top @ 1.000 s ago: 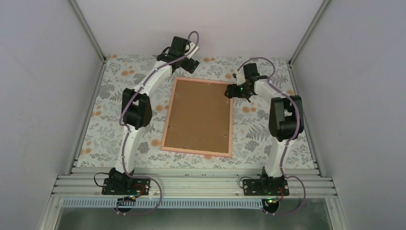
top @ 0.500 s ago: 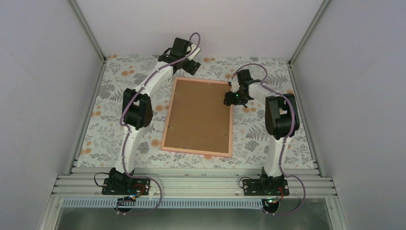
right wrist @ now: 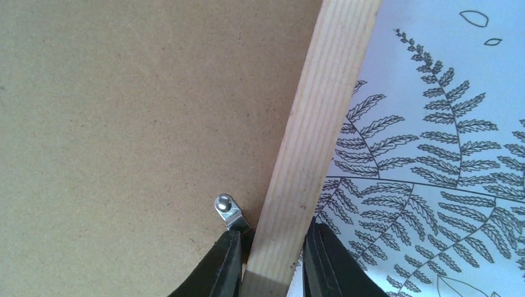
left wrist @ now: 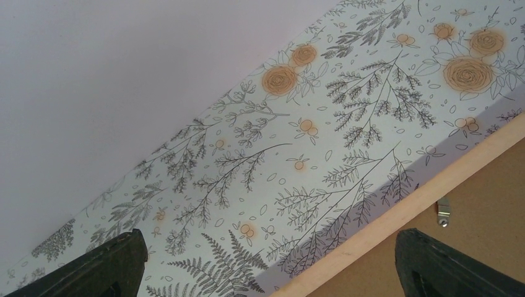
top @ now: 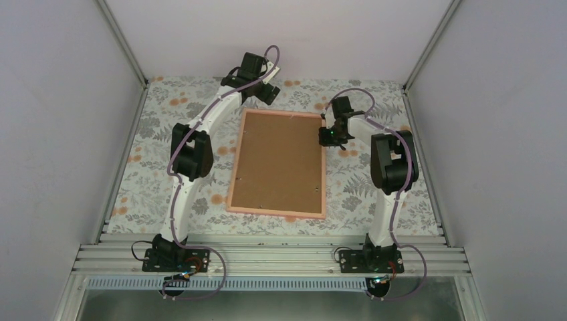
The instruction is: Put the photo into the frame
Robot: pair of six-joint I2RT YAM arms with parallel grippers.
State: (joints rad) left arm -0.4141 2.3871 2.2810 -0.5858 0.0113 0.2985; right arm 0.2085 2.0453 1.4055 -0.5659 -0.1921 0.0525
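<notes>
The pink frame (top: 231,180) lies face down in the middle of the floral cloth, its brown backing board (top: 281,160) facing up. The photo is hidden. My right gripper (top: 325,137) is at the frame's right rail near the far corner. In the right wrist view its fingers (right wrist: 223,266) stand on both sides of the wooden rail (right wrist: 316,111), pinched close on it, just beside a metal clip (right wrist: 228,209). My left gripper (top: 267,90) hovers open above the frame's far left corner. In the left wrist view only the frame's rail (left wrist: 396,213) and cloth lie between its fingertips.
Floral cloth (top: 167,194) covers the table around the frame. White walls stand on the left, right and far sides. A metal rail (top: 267,257) runs along the near edge at the arm bases. Another small clip (left wrist: 443,210) sits on the backing board.
The right gripper came down onto the frame's right rail and closed round it. The frame shifted slightly to the right. The left arm has barely moved.
</notes>
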